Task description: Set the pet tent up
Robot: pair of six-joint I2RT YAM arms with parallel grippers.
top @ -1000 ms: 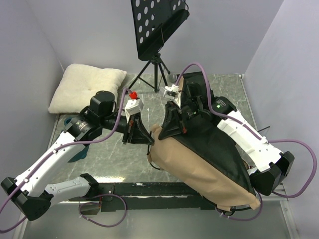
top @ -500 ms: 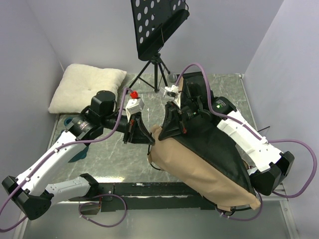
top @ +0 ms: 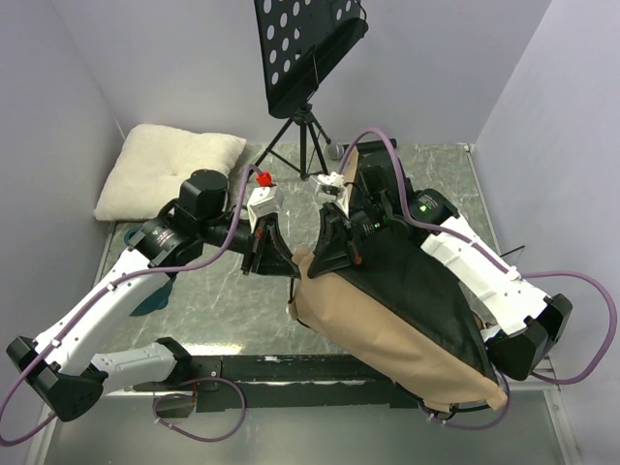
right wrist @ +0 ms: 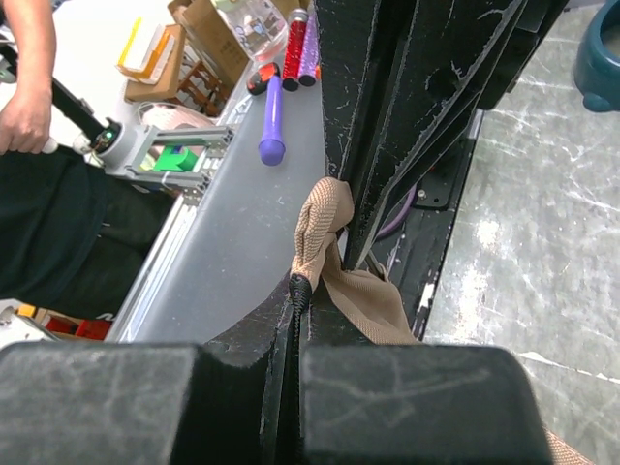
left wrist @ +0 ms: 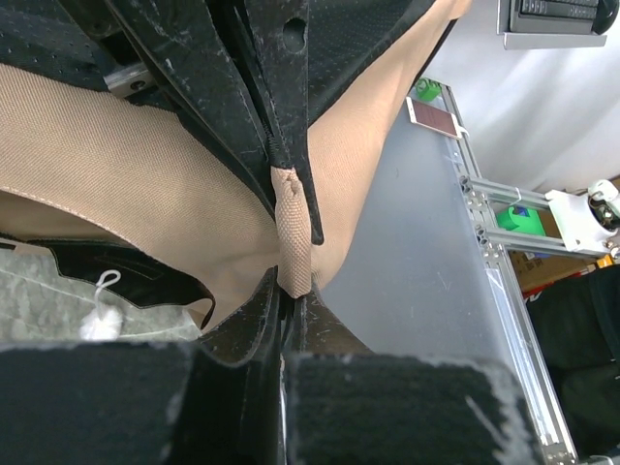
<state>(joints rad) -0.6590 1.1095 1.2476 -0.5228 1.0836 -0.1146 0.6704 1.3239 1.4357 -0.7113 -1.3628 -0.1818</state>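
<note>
Tan pet tent (top: pixel 387 325) within left pincer (left wrist: pixel 291 298)

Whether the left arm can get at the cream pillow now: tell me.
Probably not yet: the left tool is shut on a tan tab of the pet tent. The cream pillow lies at the far left, nothing between, so releasing first should free it.

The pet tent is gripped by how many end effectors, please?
2. The left end effector pinches a tan tab at the pet tent's left corner; the right end effector pinches tan fabric nearby.
</note>
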